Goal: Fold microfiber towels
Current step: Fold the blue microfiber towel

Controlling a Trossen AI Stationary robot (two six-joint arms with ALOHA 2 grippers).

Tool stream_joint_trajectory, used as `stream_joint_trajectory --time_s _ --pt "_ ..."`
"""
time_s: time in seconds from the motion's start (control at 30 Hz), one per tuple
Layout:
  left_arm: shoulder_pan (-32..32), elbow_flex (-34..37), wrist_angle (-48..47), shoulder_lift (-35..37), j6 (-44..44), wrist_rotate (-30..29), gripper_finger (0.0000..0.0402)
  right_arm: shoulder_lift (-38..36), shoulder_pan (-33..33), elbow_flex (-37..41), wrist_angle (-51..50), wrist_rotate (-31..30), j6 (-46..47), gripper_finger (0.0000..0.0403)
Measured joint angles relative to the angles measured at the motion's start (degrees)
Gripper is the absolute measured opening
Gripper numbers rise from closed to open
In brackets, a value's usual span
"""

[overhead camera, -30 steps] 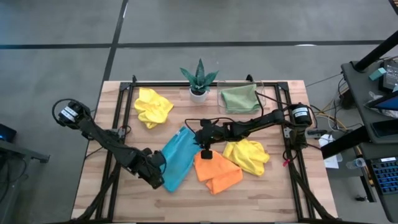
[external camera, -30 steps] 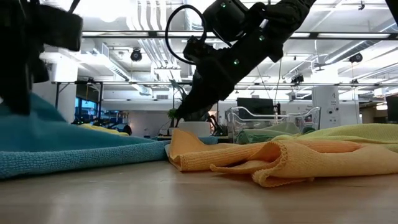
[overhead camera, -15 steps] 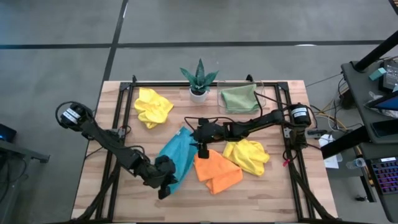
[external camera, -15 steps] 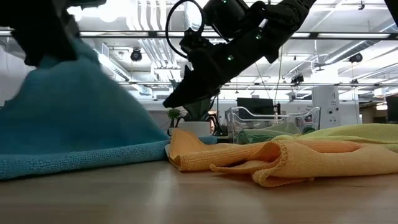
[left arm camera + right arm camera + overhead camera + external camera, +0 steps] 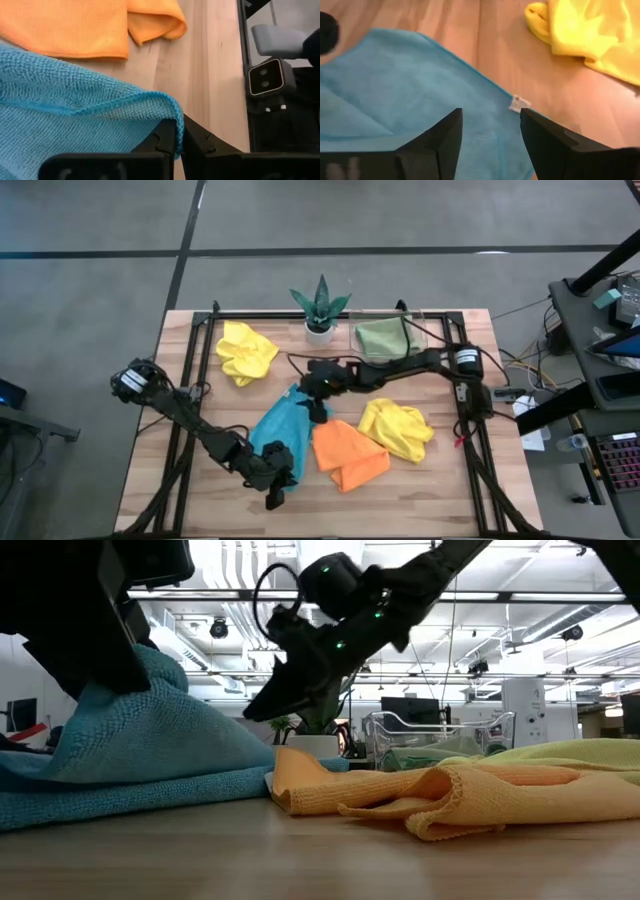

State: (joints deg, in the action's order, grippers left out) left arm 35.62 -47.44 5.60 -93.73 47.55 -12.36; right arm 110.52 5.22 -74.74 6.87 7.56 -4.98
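From above, we see the blue towel [image 5: 283,432] mid-desk between both arms, the orange towel [image 5: 345,454] and two yellow ones crumpled, the green towel [image 5: 381,338] in the tray [image 5: 428,332]: only the green one looks folded. In our left wrist view, the left pincer [image 5: 179,137] pinches the blue towel's corner. In our right wrist view, the right pincer [image 5: 490,131] hovers wide, empty, over its far edge.

Two yellow towels [image 5: 246,350] [image 5: 397,428], one blue towel [image 5: 282,428], one orange towel [image 5: 347,453], one green towel [image 5: 383,337]

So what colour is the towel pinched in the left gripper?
Sky blue towel, clearest in the left wrist view.
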Motion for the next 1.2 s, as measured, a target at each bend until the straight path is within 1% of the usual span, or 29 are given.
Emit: stream_joint_trajectory --time_s 0.1,0.27,0.37,0.43,0.5,0.63,0.7,0.77,0.93,0.97,1.2 --pt "0.0 0.1 0.0 0.0 0.0 -0.1 0.0 3.1 1.6 -3.6 -3.1 2.4 -0.4 0.0182" --pt "0.0 0.2 0.0 0.0 0.1 -0.4 0.0 8.4 2.9 -8.9 -11.0 5.8 -1.8 0.0174" --pt "0.0 0.2 0.0 0.0 0.1 -0.6 0.0 10.4 3.4 -11.5 -15.4 9.9 -2.4 0.0171" --pt "0.0 0.2 0.0 0.0 0.1 -0.8 0.0 11.2 3.5 -12.5 -16.6 12.3 -2.4 0.0171" --pt "0.0 0.3 0.0 0.0 0.1 -1.0 0.0 11.6 3.5 -12.9 -17.3 13.5 -2.7 0.0171" --pt "0.0 0.5 0.0 0.0 0.2 -1.4 0.0 11.5 3.4 -12.9 -17.3 13.7 -3.8 0.0164" --pt "0.0 0.7 0.0 0.0 0.2 -1.5 0.0 11.5 3.4 -12.9 -17.3 13.6 -5.2 0.0149" --pt "0.0 0.9 0.0 0.0 0.1 -1.5 0.0 11.5 3.4 -12.9 -17.3 13.5 -6.6 0.0123" --pt "0.0 0.9 -0.1 0.0 -3.1 -1.5 0.0 11.2 3.4 -12.9 -17.3 13.5 -9.4 0.0032" --pt "0.0 0.8 -0.1 0.0 -3.2 -1.5 0.0 11.1 3.4 -12.9 -17.3 13.5 -9.7 0.002" --pt "0.0 0.9 -0.7 0.0 -0.6 -1.4 0.0 9.1 3.3 -12.8 -19.1 13.5 -9.7 0.0009"
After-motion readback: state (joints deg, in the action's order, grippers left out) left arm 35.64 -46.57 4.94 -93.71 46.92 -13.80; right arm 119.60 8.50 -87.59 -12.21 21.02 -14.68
